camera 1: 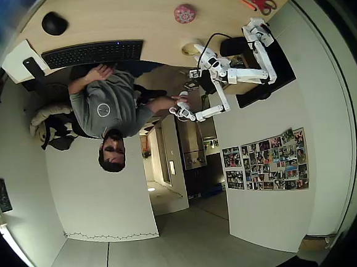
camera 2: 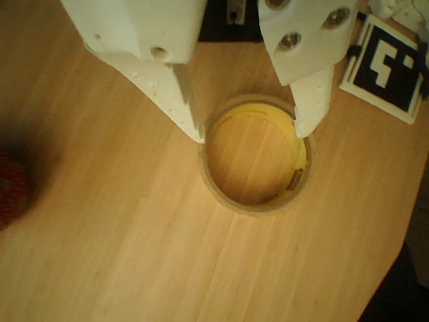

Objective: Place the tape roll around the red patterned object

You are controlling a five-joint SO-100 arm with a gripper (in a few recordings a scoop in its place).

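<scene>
The tape roll (camera 2: 258,201) is a pale beige ring lying flat on the wooden desk, and it also sits near the desk's edge in the overhead view (camera 1: 190,48). My white gripper (camera 2: 249,134) hovers just over it, open. Its left fingertip (camera 2: 191,124) is at the ring's outer left rim. The right fingertip sits over the ring's right wall. Through the hole I see bare wood. The red patterned object (camera 1: 184,13) lies further in on the desk, apart from the ring. In the wrist view it is a blurred red patch (camera 2: 10,191) at the left edge.
Red-handled scissors (camera 1: 255,3) lie at the desk's right end. A black mouse (camera 1: 53,23) and a keyboard (camera 1: 92,53) are to the left, with a person seated there. A black-and-white marker card (camera 2: 389,64) lies right of the ring, close to the desk's curved edge (camera 2: 395,248).
</scene>
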